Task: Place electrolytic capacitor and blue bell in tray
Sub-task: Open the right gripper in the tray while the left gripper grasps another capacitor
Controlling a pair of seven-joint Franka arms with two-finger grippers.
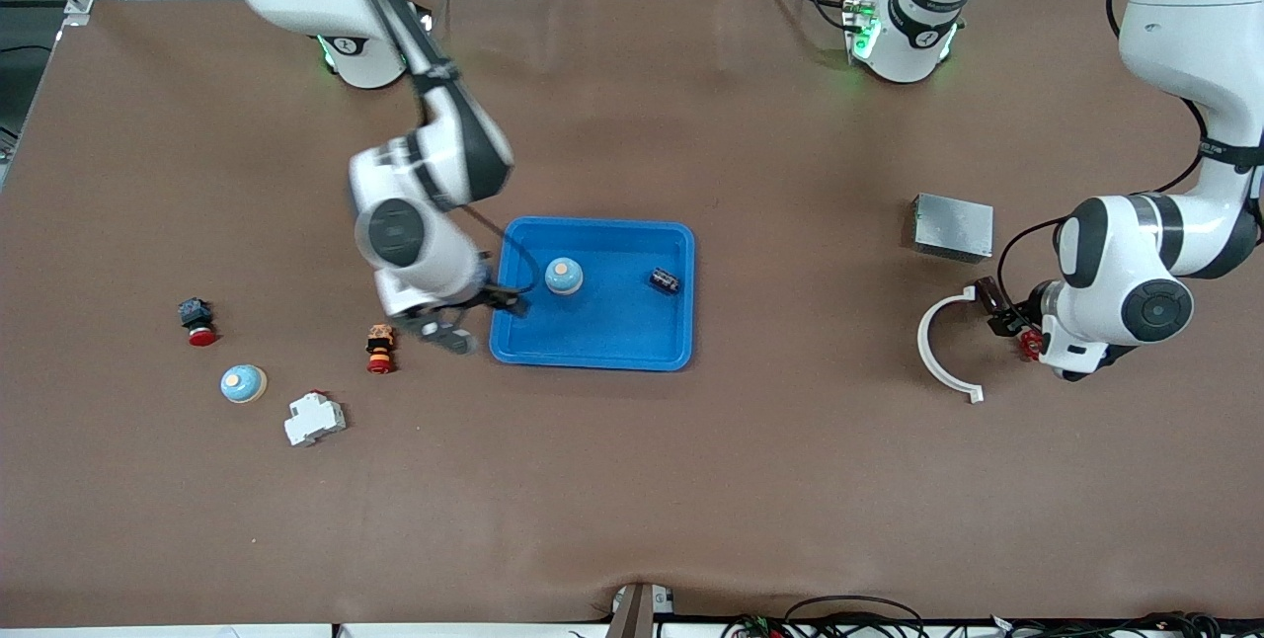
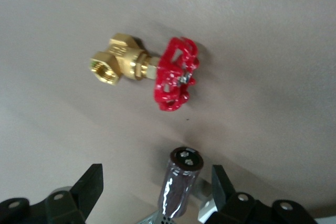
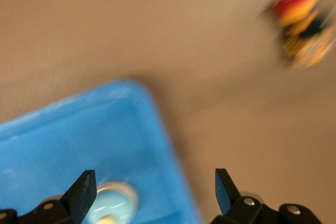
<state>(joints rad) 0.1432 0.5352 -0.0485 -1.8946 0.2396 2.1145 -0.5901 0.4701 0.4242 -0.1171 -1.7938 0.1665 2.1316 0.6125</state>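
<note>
The blue tray (image 1: 592,337) lies mid-table. In it stand a blue bell (image 1: 564,276) and a small dark cylindrical part (image 1: 665,279). My right gripper (image 1: 479,317) hangs open over the tray's rim at the right arm's end. The right wrist view shows the tray (image 3: 79,140) and the bell (image 3: 113,203) below my open right gripper (image 3: 153,177), held by nothing. My left gripper (image 1: 995,310) is low at the left arm's end. In the left wrist view a dark electrolytic capacitor (image 2: 181,182) sits between the fingers of my open left gripper (image 2: 156,177), which stand clear of it.
A brass valve with a red handwheel (image 2: 173,74) lies by the capacitor. A white curved piece (image 1: 975,392) and a grey metal box (image 1: 952,226) are nearby. Toward the right arm's end lie a second blue bell (image 1: 243,383), a red push button, a small red-and-orange object and a white breaker (image 1: 314,418).
</note>
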